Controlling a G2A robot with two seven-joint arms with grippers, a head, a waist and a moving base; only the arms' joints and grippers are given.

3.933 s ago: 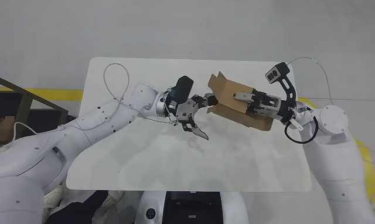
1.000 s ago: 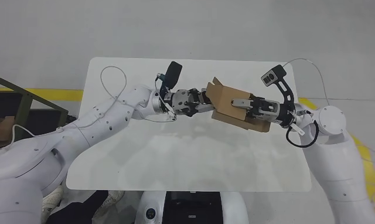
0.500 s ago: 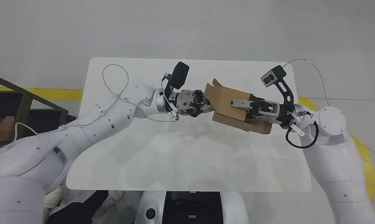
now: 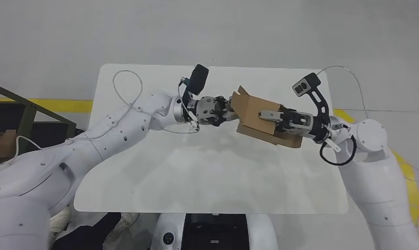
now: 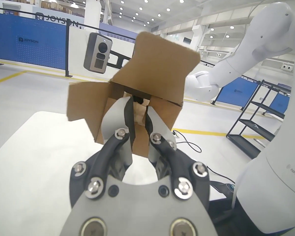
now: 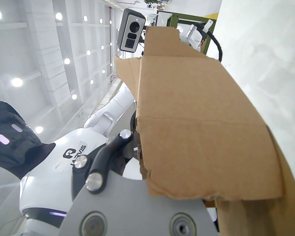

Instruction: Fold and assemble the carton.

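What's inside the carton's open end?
The left tool sits at the mouth of the carton; a brown inner wall and a small dark part show behind it. Flaps hide the deeper interior.

- A factory hall (big, open) is stretching out behind, with ceiling lights (image 5: pixel 146 1) shining in rows.
- Blue panels (image 5: pixel 26 42) are fencing off bays.
- Yellow lines (image 5: pixel 7 77) are marking the floor.
- Black racks (image 5: pixel 248 146) are standing alongside.

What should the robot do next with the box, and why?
Probably the left gripper should nudge slightly deeper into the open end of the carton, pressing a flap inward. It sits right at that opening, the outer flaps there stand open, and the right gripper holds the carton steady.
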